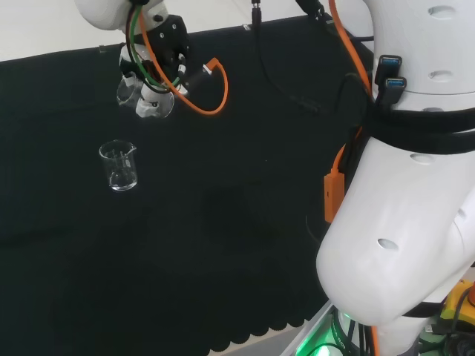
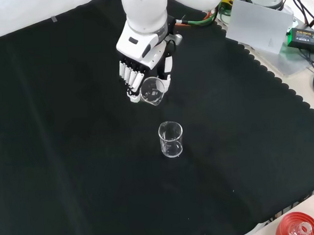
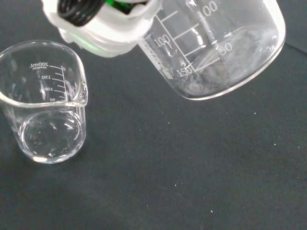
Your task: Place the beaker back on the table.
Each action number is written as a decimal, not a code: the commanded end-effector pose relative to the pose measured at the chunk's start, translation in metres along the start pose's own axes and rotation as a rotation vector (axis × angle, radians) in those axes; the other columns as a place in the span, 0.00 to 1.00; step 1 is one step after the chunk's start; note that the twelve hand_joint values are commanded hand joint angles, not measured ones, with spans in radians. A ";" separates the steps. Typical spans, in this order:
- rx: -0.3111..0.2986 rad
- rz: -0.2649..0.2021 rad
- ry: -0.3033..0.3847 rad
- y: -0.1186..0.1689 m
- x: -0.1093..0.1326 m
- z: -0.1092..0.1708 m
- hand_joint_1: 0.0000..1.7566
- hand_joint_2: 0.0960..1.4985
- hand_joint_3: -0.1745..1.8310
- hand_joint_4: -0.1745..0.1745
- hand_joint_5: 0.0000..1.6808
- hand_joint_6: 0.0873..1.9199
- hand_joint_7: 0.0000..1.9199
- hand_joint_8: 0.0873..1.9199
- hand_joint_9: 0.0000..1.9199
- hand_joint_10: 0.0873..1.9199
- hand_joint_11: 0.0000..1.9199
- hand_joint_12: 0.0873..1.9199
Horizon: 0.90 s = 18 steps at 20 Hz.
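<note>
Beaker [image 2: 152, 90], of clear glass with printed measuring marks, was held by the hand [image 2: 141, 57] above the black cloth [image 2: 69, 171], tilted on its side so that its round base faced outward in the wrist view. The hand's white fingers [image 2: 129, 76] were curled round the beaker's wall near its rim, seen in the front view just below the arm's white link. A second beaker [image 2: 170, 139], also clear and apparently empty, stood upright on the cloth nearby, apart from the held one; in the head view it stood below and slightly left of the hand. The held beaker looked empty, apart perhaps from a faint film near its base, so it was probably light. Glass of this kind is stiff, smooth and likely slippery, and would break or chip if dropped or set down hard. Its base seemed the safest part to land first, once turned upright. Holding round the wall, as here, seemed sensible, and bare cloth lay on every side of the standing beaker.
</note>
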State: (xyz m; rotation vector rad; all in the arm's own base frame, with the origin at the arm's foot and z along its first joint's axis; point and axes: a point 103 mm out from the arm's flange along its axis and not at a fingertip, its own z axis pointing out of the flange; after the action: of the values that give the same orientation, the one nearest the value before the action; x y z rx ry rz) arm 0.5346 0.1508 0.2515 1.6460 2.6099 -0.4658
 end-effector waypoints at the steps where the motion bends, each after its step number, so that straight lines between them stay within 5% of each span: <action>1: -0.019 0.005 0.034 0.002 -0.009 0.006 0.74 0.70 0.00 0.16 0.66 0.38 0.72 0.24 0.72 0.47 0.59 0.41; 18: -0.125 0.017 0.231 0.014 -0.041 0.049 0.74 0.70 0.00 0.16 0.65 0.38 0.71 0.24 0.72 0.47 0.58 0.41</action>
State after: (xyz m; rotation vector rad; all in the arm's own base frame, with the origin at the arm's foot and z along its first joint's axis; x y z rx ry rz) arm 0.5529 0.1194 0.2226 1.7370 2.6747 -0.2143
